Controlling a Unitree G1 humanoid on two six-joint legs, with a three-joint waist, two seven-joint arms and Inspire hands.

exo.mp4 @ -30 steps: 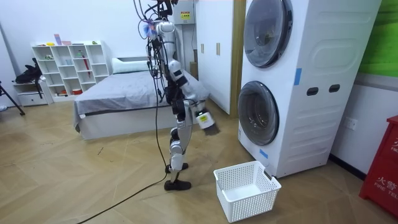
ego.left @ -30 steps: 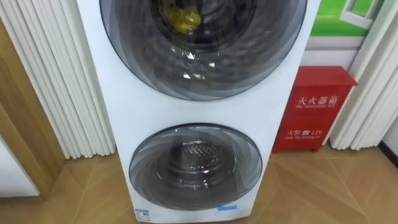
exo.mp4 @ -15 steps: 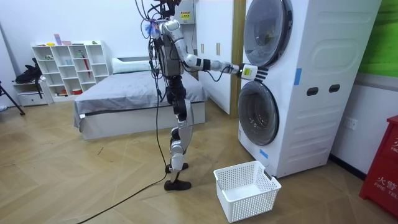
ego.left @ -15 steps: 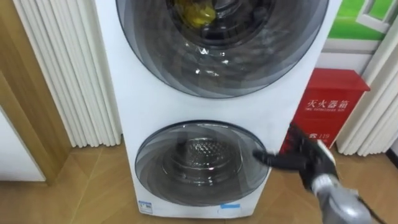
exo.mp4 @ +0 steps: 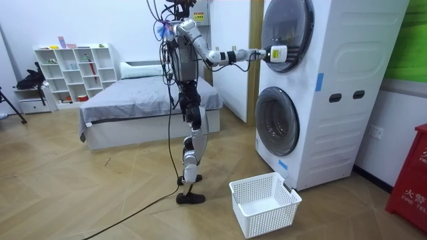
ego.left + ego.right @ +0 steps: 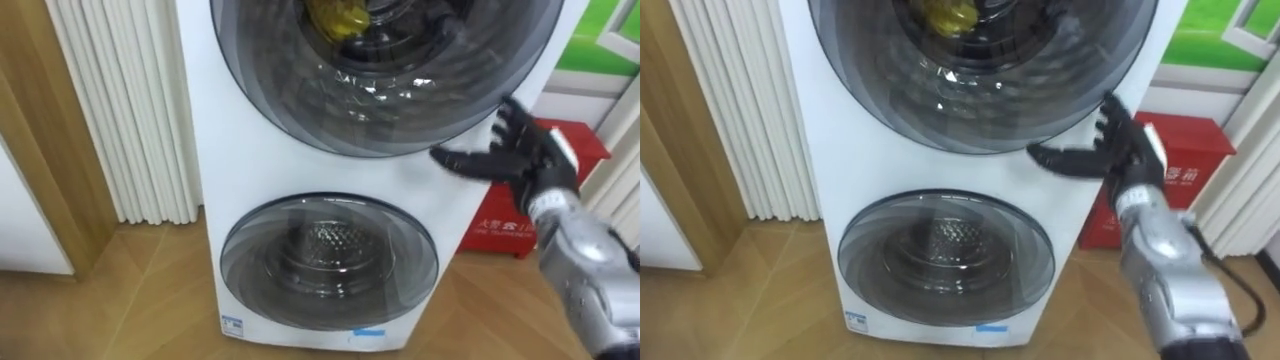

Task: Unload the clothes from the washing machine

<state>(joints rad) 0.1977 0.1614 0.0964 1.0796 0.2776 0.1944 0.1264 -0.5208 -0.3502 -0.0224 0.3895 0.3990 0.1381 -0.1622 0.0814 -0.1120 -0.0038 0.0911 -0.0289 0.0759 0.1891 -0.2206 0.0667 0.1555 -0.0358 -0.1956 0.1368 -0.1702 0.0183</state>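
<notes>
Two front-loading washing machines are stacked in one white cabinet (image 6: 240,160), and I stand facing them. A yellow cloth (image 6: 340,18) lies in the drum behind the upper door (image 6: 380,100), which is shut. My right hand (image 6: 520,150) is raised at that door's right edge, open, with its fingers spread and the thumb pointing toward the rim. It holds nothing. The lower door (image 6: 328,262) is shut too, and its drum looks bare. In the room view my right arm reaches out to the upper door (image 5: 287,33) with the right hand (image 5: 277,53) at it.
A white laundry basket (image 5: 265,203) stands on the wood floor in front of the machines. A red box (image 6: 1185,160) stands right of the cabinet, and white curtains (image 6: 120,110) hang to its left. A bed (image 5: 133,107) is behind me.
My right hand has risen from beside the lower door to the right edge of the upper door. The camera has shifted slightly.
</notes>
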